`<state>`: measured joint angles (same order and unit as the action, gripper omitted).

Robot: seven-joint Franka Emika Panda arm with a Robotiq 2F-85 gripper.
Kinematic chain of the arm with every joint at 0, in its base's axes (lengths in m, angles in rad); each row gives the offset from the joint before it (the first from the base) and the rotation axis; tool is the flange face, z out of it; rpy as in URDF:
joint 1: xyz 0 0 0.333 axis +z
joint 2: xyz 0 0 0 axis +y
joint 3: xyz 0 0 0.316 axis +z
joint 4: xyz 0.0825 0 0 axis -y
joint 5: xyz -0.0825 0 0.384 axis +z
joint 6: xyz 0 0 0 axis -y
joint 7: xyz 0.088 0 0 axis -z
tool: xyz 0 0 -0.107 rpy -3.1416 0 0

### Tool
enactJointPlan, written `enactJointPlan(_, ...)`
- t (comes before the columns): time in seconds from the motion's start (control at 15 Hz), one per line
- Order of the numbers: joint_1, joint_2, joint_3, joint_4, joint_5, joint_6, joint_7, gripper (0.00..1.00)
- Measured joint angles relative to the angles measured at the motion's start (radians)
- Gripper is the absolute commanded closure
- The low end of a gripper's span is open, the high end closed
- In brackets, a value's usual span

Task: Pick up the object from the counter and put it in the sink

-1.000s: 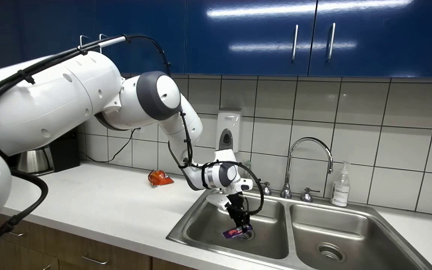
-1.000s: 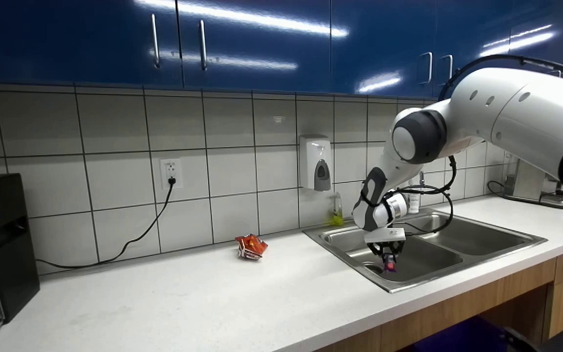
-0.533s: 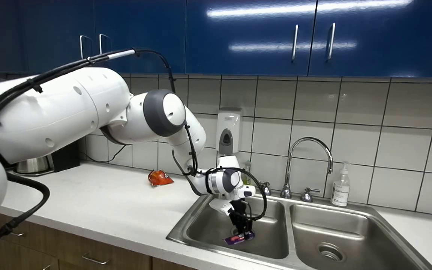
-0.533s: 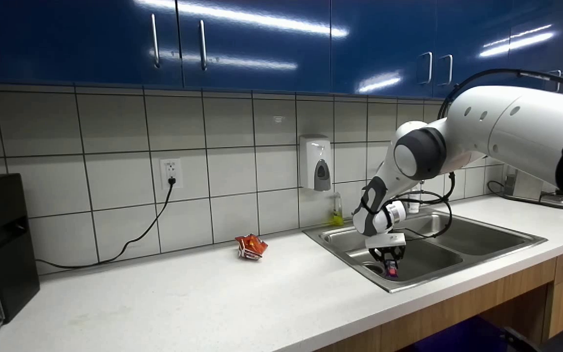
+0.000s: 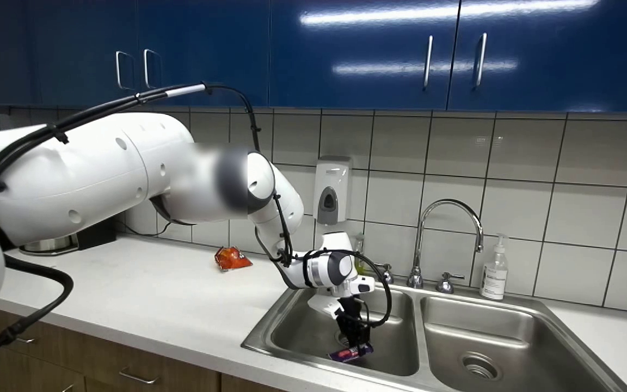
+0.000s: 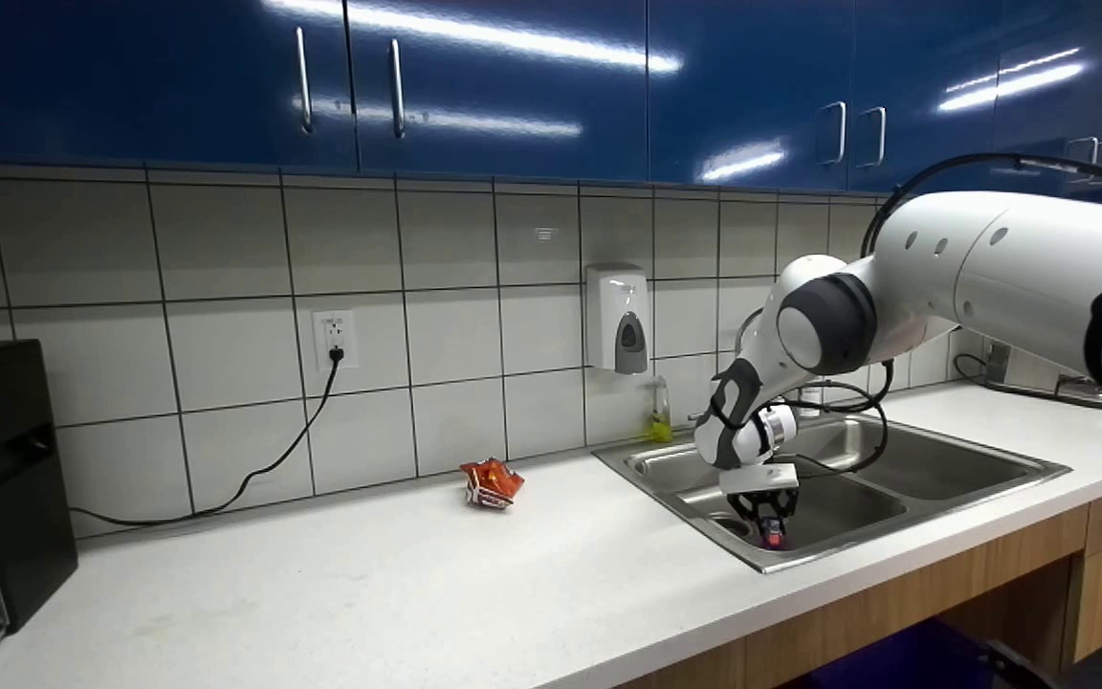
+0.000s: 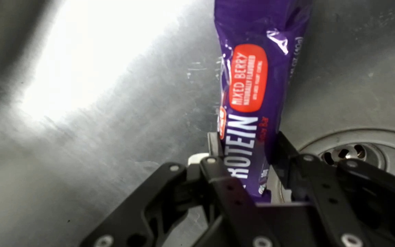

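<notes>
Clamped between the jaws, the bar (image 7: 249, 97) has been lowered deeper into the sink (image 5: 422, 337); release appears near.

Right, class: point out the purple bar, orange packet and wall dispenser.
Purple bar (image 7: 249, 96): wrist view, red label.
Orange packet (image 6: 492, 480): an exterior view, crumpled middle.
Wall dispenser (image 5: 332, 180): an exterior view, front cover.
</notes>
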<state>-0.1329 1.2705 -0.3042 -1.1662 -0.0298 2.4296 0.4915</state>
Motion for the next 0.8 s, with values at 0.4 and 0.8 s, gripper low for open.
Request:
enactJointPlan(0.4,-0.013,0.03,0.003,0.046,0.0,-0.022,0.0,0.06)
enactJointPlan(0.8,-0.013,0.026,0.0,0.066,-0.002,-0.032,-0.001,0.0)
